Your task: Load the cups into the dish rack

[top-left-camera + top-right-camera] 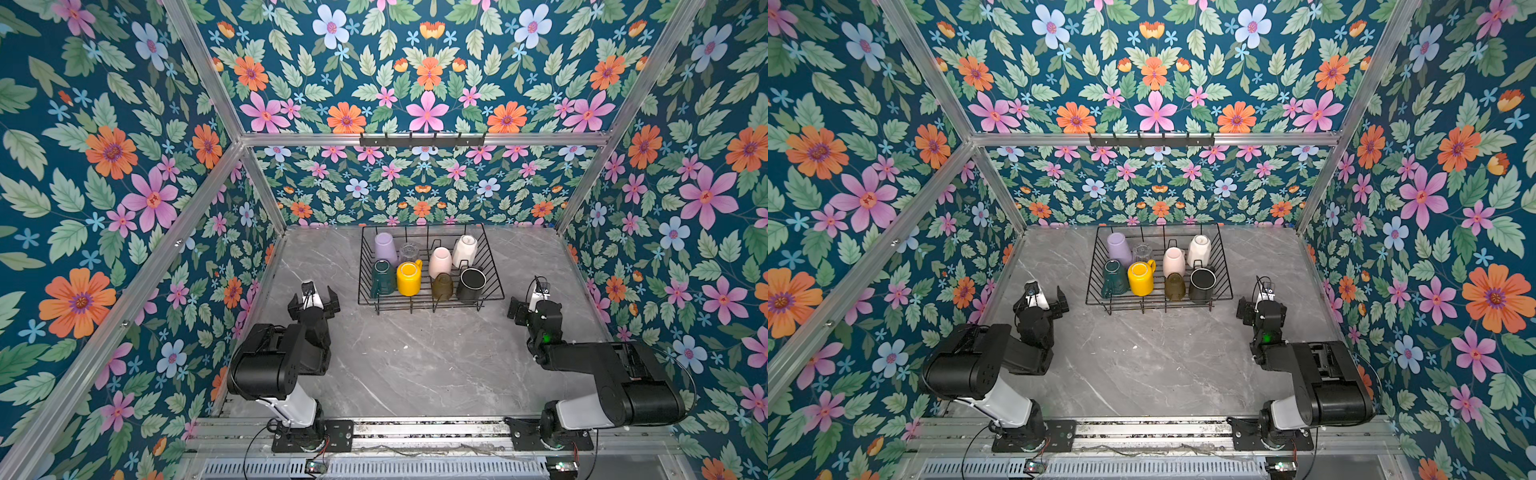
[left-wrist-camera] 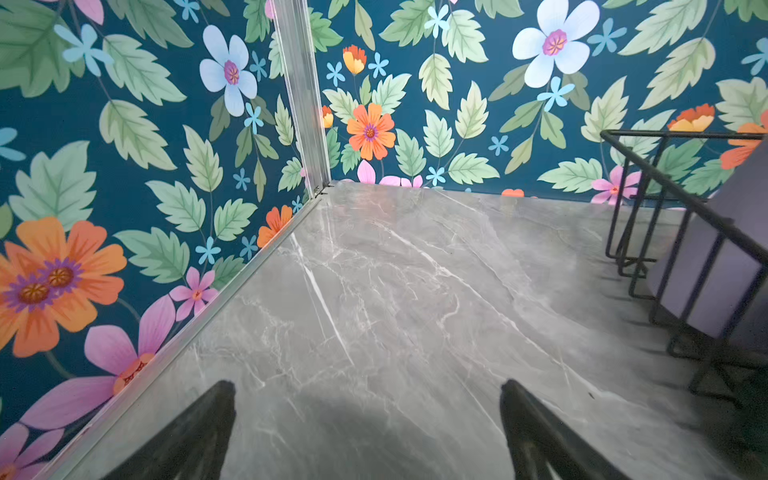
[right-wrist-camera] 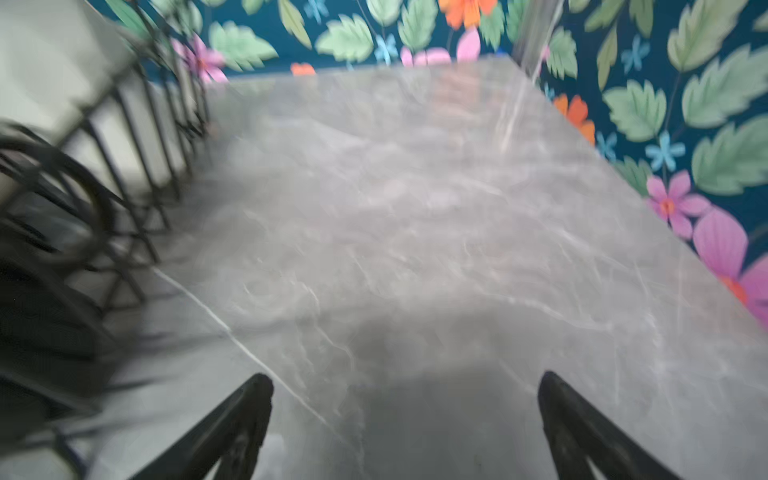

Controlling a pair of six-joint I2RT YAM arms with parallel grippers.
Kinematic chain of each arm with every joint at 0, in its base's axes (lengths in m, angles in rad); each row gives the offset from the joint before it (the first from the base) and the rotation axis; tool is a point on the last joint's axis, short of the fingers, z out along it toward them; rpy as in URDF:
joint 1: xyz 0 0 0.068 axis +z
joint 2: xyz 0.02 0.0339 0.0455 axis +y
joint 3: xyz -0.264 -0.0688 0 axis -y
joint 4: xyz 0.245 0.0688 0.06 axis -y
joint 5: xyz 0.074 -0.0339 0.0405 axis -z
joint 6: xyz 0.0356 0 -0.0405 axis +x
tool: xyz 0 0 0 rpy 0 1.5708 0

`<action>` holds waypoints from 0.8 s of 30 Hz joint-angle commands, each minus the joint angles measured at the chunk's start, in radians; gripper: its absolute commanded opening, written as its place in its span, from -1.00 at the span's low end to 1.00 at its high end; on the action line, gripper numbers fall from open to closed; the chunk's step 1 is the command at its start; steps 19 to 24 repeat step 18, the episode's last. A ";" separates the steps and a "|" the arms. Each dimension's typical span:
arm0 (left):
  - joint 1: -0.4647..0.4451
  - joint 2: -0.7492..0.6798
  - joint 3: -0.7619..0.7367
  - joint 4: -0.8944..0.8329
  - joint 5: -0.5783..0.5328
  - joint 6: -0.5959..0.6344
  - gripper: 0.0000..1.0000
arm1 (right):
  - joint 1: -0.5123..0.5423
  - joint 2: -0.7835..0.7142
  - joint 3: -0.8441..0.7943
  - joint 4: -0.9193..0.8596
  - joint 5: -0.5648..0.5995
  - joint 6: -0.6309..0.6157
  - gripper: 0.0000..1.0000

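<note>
Both arms sit nearest the camera, the left arm and right arm mounted at the near edge of the tabletop. All eight cups are in the rack, which stands toward the far side. The tumbler, clear glass, pink mug and white mug line the back. The green mug, yellow mug, amber glass and black mug line the front. No cup shows on the bare tabletop. The left jaws are spread and empty near the rack's left front corner; the right jaws are spread and empty near its right front corner. Loading looks complete, so what remains is probably clearing away. Done well, that means keeping the spread jaws off the flared wires so the rack is not nudged. Only the top views give the full count. The left wrist view alone shows the tumbler close behind the side wires. The right wrist view is blurred, showing just a pale cup and a dark ring behind wires.
</note>
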 commanded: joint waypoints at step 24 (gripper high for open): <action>0.031 0.000 0.015 -0.028 0.079 -0.017 1.00 | 0.000 -0.006 0.010 0.049 -0.007 -0.011 0.98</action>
